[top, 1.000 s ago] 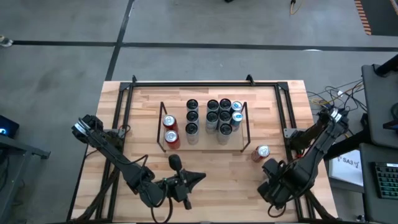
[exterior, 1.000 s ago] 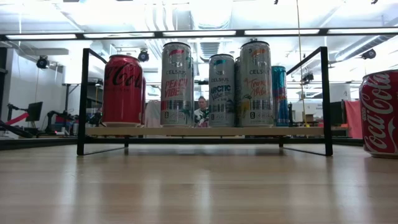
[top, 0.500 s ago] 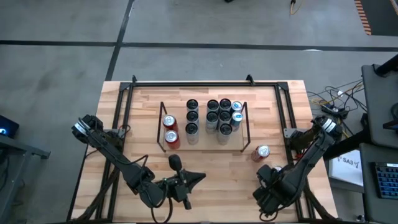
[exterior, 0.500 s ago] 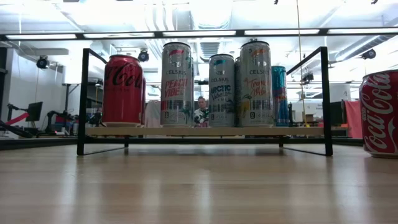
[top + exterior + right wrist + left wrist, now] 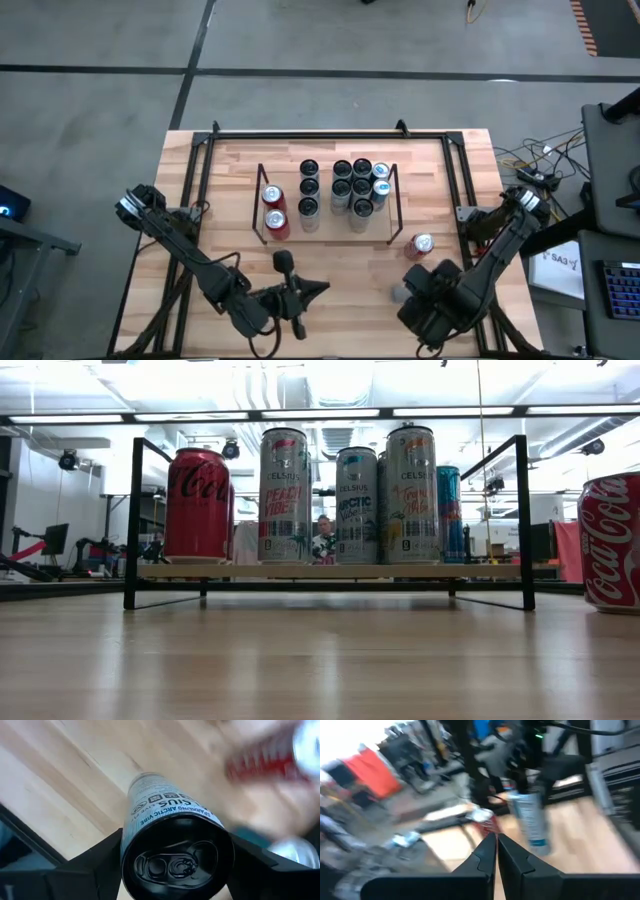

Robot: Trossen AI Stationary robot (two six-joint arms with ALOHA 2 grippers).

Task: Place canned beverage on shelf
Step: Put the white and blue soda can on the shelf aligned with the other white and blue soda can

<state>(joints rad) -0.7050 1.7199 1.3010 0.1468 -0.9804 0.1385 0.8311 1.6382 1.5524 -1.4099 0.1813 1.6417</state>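
On the wooden counter (image 5: 230, 170), near the shelf (image 5: 325, 240), the right gripper (image 5: 175, 865) has its jaws clenched on a slim can (image 5: 172, 827); the left gripper (image 5: 496, 851) waits with jaws pressed together. A tilted can could clip the shelf's wire end frame.

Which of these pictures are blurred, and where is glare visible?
Left wrist view: whole picture motion-blurred, even the tall silver can. Right wrist view: the held black-topped silver can is sharp, the red can behind smeared. Low view: sharp, with bright ceiling light strips glaring.

1. The right gripper (image 5: 400, 296) hung over the table's near right part, its fingers (image 5: 102, 862) clamped on a tall can (image 5: 172, 847)
2. The left gripper (image 5: 496, 840) lay near the table's front middle, fingers pressed together, holding nothing
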